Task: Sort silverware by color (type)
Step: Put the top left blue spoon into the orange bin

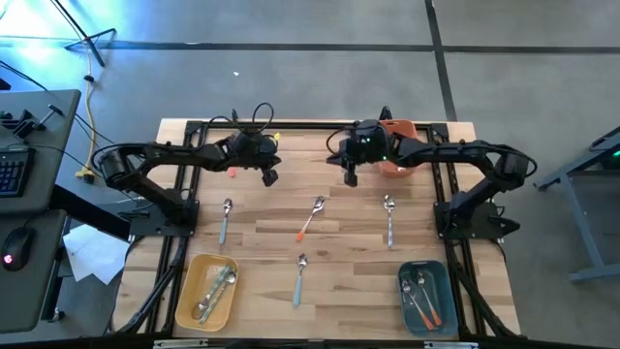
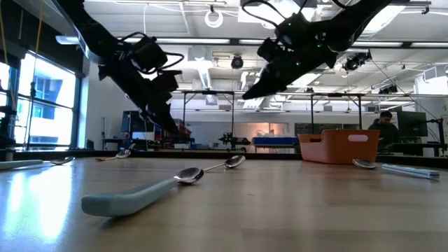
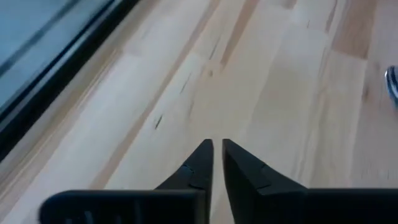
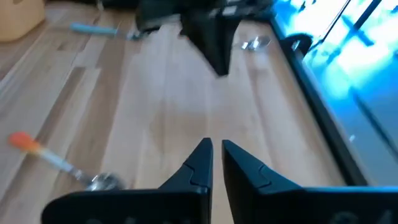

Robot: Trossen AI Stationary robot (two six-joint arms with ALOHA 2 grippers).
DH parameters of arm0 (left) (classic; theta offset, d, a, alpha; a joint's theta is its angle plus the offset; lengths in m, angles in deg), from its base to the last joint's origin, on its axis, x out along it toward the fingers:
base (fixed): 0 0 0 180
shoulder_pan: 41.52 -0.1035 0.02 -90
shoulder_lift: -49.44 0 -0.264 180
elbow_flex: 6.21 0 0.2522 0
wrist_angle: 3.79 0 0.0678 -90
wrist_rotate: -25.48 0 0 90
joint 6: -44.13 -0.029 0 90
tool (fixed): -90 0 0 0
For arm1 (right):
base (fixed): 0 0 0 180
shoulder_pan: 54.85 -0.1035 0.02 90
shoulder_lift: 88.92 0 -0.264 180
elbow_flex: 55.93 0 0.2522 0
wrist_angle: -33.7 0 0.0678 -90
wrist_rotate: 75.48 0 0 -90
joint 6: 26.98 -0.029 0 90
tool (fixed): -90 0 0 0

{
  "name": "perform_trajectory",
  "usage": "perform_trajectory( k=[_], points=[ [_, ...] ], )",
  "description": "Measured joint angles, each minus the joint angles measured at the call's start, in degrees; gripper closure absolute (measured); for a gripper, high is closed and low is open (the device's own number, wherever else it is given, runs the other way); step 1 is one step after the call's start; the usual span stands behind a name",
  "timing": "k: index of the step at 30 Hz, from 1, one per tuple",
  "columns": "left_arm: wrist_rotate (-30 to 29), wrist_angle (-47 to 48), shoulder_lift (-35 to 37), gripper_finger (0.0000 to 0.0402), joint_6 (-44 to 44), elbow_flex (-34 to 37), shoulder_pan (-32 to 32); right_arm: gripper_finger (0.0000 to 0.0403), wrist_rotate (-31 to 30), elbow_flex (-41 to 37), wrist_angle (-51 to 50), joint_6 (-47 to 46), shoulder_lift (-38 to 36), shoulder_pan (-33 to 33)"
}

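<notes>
While both hands hover empty and nearly closed at twelve o'clock, left hand [image 1: 270,177] and right hand [image 1: 351,177], the silverware is partly sorted: yellow tray [image 1: 186,291] and blue tray [image 1: 444,296] hold several pieces (four pieces [image 1: 309,221] lie loose mid-worktop [image 1: 339,281]).

Wooden table [image 1: 349,262] framed in black, yellow tray [image 1: 186,293] at one near corner, blue tray [image 1: 438,273] at the other, orange bin [image 1: 395,165] at the far edge, keyboard [image 1: 10,173] and mouse [image 1: 12,257] on a side desk, paper [image 1: 89,254] beside it, person [image 2: 383,124] seated far behind.
</notes>
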Motion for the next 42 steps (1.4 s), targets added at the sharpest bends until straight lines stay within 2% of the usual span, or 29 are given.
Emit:
perform_trajectory(
  k=[7,11,13,16,19,24,28,34,38,42],
  points=[
    [-1.61,12.06,2.12,0.0312,1.60,-2.75,0.52,0.0401,0.81,0.00,3.44,3.76,1.76,0.83],
    [-1.84,17.79,5.03,0.0292,2.34,-2.84,3.00,0.0402,6.67,-0.15,12.53,2.68,6.20,0.85],
    [-3.24,21.47,7.20,0.0290,2.69,-2.85,4.86,0.0402,9.76,-0.17,19.89,0.63,9.68,0.47],
    [-6.54,29.52,10.31,0.0295,5.73,-4.40,8.01,0.0402,10.45,-0.22,25.41,0.20,13.97,-0.55],
    [-8.58,38.76,12.34,0.0304,10.28,-6.29,11.51,0.0402,10.09,-0.26,27.73,-0.74,16.57,-1.39],
    [-8.52,52.91,13.49,0.0313,20.72,-8.42,17.81,0.0403,9.69,-0.26,27.52,-2.80,17.88,-3.74],
    [-7.18,63.00,13.50,0.0294,28.74,-9.49,22.70,0.0403,5.56,-0.26,26.22,-1.03,17.88,-6.94],
    [-2.60,72.16,13.46,0.0235,43.52,-9.51,29.74,0.0403,-2.80,-0.26,24.44,-0.53,17.88,-11.43],
    [-2.92,73.56,13.46,0.0203,52.17,-9.41,34.46,0.0403,-7.81,-0.26,23.51,-0.74,17.86,-15.04],
    [-3.90,69.05,13.46,0.0194,56.65,-5.73,35.87,0.0403,-11.39,-0.26,23.08,-0.02,17.86,-18.16]
  ],
)
